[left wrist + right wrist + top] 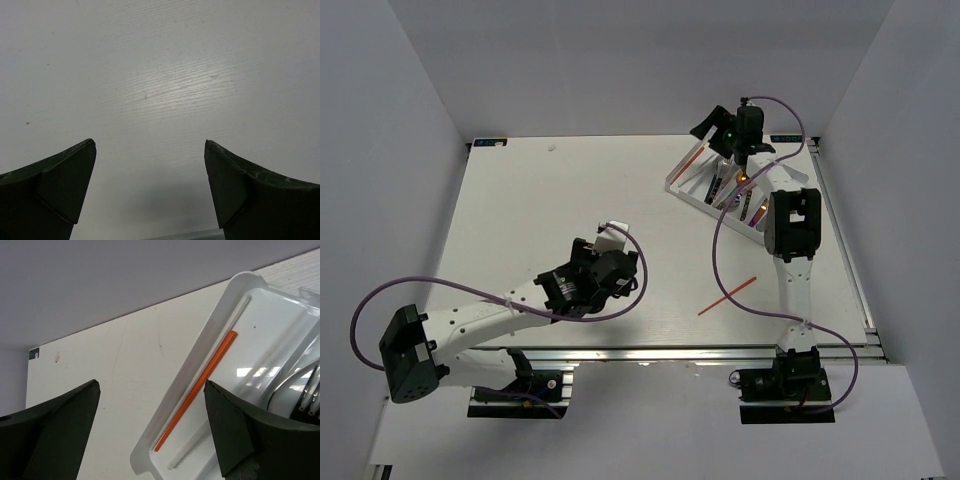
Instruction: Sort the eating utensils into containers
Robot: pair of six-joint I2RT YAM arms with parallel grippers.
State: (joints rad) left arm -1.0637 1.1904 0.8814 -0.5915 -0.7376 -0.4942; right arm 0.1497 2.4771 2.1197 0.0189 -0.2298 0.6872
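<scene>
- the loose red chopstick [727, 296] lies on the table [550, 200] on the near side of the tray [672, 181], apart from it, its long axis slanting near-left to far-right.
- the right gripper [151, 385] hangs over the tray's far-left end, jaws wide and holding nothing; another red chopstick [196, 390] lies in the tray's outer compartment.
- the left gripper [150, 145], equally wide and empty, sits well left of the tray, so the right arm looks nearer.

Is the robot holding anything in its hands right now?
No, nothing. The left gripper is open over the table, and the right gripper is open near the tray, where a red chopstick lies untouched.
</scene>
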